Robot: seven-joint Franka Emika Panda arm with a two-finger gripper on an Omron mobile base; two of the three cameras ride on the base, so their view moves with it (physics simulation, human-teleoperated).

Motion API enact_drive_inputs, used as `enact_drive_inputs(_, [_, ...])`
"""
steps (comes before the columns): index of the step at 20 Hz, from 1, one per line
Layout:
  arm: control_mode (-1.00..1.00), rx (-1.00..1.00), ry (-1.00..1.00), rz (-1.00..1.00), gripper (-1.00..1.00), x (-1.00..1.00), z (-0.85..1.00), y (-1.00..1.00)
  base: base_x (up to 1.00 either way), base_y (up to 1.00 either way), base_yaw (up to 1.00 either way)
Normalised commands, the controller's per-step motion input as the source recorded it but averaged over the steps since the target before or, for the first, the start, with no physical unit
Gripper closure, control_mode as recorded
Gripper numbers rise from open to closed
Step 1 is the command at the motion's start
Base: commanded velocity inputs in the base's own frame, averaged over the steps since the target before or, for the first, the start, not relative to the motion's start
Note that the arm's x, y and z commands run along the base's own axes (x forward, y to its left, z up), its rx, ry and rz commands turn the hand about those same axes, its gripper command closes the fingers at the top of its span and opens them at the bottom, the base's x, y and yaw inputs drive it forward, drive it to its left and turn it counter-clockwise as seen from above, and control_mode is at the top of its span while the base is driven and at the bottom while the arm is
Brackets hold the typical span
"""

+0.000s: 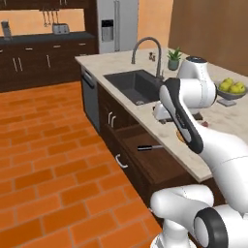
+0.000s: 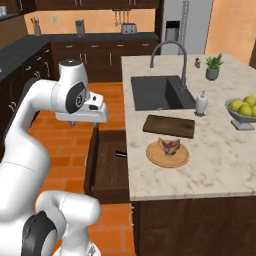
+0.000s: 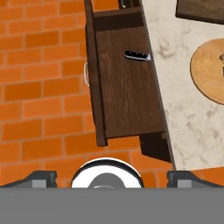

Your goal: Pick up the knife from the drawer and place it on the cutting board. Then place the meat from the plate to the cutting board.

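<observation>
The dark brown drawer stands pulled out from the island. The knife lies inside it near the counter side, black handle showing, its blade partly under the counter edge. On the marble counter lies the dark cutting board. Just in front of it sits the round tan plate with the reddish meat on it. My gripper hangs open and empty, high above the drawer's outer front and the floor.
Behind the board are the sink with its faucet and a soap dispenser. A grey bowl of lemons and a small plant stand further right. Orange brick floor lies open beside the island.
</observation>
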Motion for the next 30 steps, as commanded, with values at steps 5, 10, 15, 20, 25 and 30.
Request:
enact_drive_inputs(5, [1.0,0.0,0.0,0.0,-1.0,0.0,0.0,0.0,-0.04,-0.31,0.29])
enact_drive_inputs(10, [-1.0,0.0,0.0,0.0,-1.0,0.0,0.0,0.0,0.0,0.0,0.0])
enact_drive_inputs(15, [-1.0,0.0,0.0,-0.01,-1.0,0.1,-0.28,0.21,0.0,0.0,0.0])
enact_drive_inputs(20, [-1.0,-0.01,0.08,0.0,-1.0,0.3,-1.0,0.38,0.0,0.0,0.0])
enact_drive_inputs(25, [-1.0,-0.05,0.07,0.0,-1.0,0.31,-1.0,0.01,0.0,0.0,0.0])
enact_drive_inputs(30, [-1.0,-0.07,0.0,0.0,-1.0,0.5,-1.0,0.08,0.0,0.0,0.0])
